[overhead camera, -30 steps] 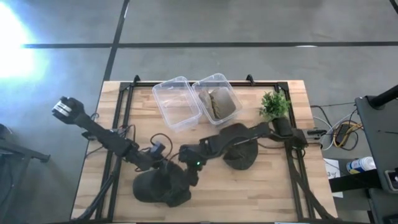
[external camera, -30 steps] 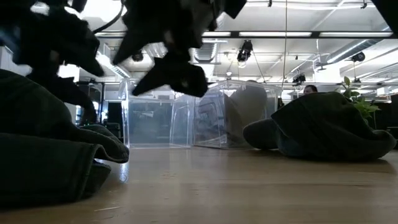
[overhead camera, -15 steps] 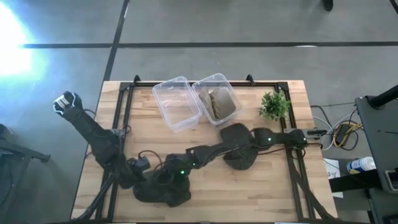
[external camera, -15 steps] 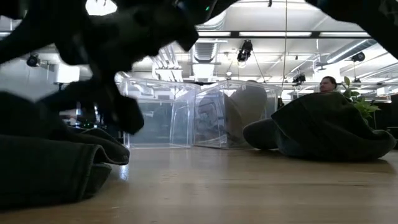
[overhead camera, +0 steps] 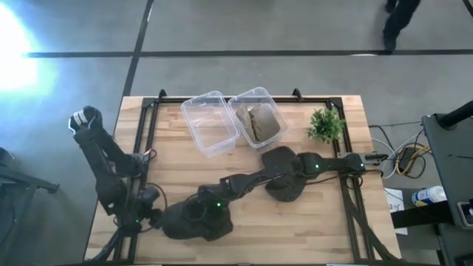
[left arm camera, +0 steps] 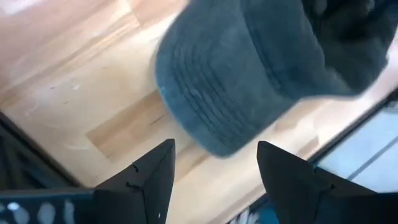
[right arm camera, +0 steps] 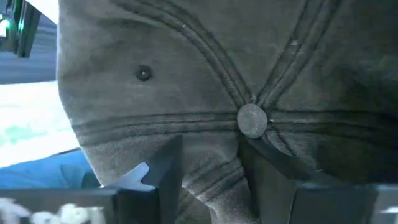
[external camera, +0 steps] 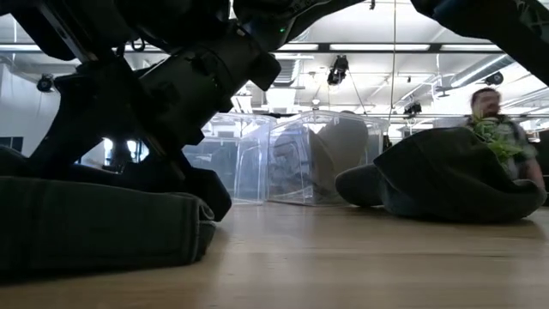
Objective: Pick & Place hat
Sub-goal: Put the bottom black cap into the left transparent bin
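This is a large open lab or industrial workspace. The wooden counter (overhead camera: pixel 325 222) stands on a smooth grey concrete floor (overhead camera: pixel 244 26) marked with dark lines. The low view looks across it into a wide hall with an exposed ceiling, long strip lights (external camera: pixel 386 47) and hanging fixtures. Cables (overhead camera: pixel 403 157) trail beside the counter, and a person (external camera: pixel 491 116) walks across the floor (overhead camera: pixel 397 18) in the background.

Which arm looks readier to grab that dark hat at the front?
Probably the right: the right gripper sits over the crown of the dark hat, fingers open. The left gripper waits, open, by its brim.
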Robot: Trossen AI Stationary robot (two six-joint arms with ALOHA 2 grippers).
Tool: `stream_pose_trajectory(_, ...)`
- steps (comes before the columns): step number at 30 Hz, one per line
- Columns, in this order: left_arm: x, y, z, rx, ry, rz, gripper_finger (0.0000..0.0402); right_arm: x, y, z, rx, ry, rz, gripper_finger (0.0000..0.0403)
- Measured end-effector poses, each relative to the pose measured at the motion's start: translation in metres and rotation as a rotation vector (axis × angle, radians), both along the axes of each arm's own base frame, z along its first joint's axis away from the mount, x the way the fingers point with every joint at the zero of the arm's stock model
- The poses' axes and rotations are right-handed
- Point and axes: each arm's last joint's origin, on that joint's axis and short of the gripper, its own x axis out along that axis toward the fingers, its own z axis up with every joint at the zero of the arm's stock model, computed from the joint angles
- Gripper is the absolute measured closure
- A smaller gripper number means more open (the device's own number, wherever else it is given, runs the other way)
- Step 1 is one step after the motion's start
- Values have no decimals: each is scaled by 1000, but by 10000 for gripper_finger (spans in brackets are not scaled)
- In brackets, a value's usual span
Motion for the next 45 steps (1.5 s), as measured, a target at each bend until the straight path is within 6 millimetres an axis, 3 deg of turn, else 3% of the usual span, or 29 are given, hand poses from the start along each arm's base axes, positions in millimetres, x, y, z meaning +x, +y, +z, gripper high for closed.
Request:
stream_pose_trajectory(9, 1, -11, -43, -171, -69, 92, 182, 0, -1, 0, 3, 22, -41, 259)
stream_pose_trajectory(15, 3, -13, -64, -146, -62, 99, 182, -1, -1, 0, 10, 28, -50, 268)
stream_pose_trajectory(26, 1, -15, -65, -128, -122, 102, 182, -1, -1, 0, 43, 52, -63, 275)
stream_pose_trajectory(37, 14, -12, -62, -83, -676, 330, 185, -1, 0, 1, 68, 61, -68, 275)
stream_pose_trajectory(41, 16, -16, -58, -75, -710, 268, 212, -1, 1, 6, 69, 43, -65, 275)
stream_pose_trajectory(45, 18, -17, -54, -37, -723, 231, 277, -1, 1, 13, 37, 14, -76, 275)
